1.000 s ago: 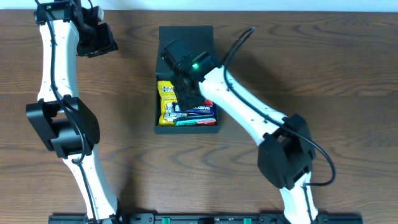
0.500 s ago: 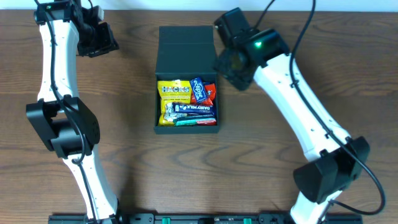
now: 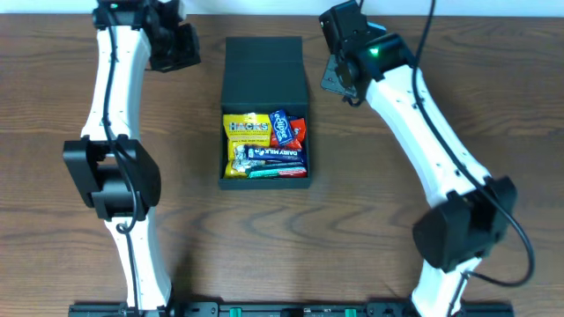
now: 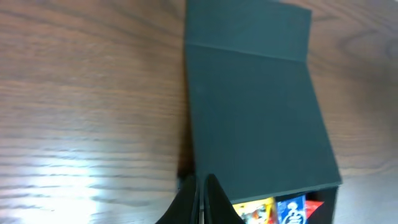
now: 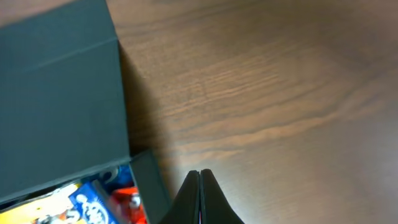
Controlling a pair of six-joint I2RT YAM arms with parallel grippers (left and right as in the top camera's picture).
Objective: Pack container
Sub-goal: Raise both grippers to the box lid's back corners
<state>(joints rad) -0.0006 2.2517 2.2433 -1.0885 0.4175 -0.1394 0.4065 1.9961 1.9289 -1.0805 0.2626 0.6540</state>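
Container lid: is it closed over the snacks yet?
No, the flap lid lies folded back, leaving the snack packets exposed in the container.

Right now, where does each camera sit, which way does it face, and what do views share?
Overhead: above the table, facing down on the box and snacks; both arms show.
Left wrist: looks down the left gripper onto the lid.
Right wrist: looks down the right gripper at table beside the box.
Shared: lid and snacks.

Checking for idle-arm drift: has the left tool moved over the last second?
Yes. In the overhead view the left tool has shifted sideways toward the container, narrowing the gap between them. The container itself has not moved.
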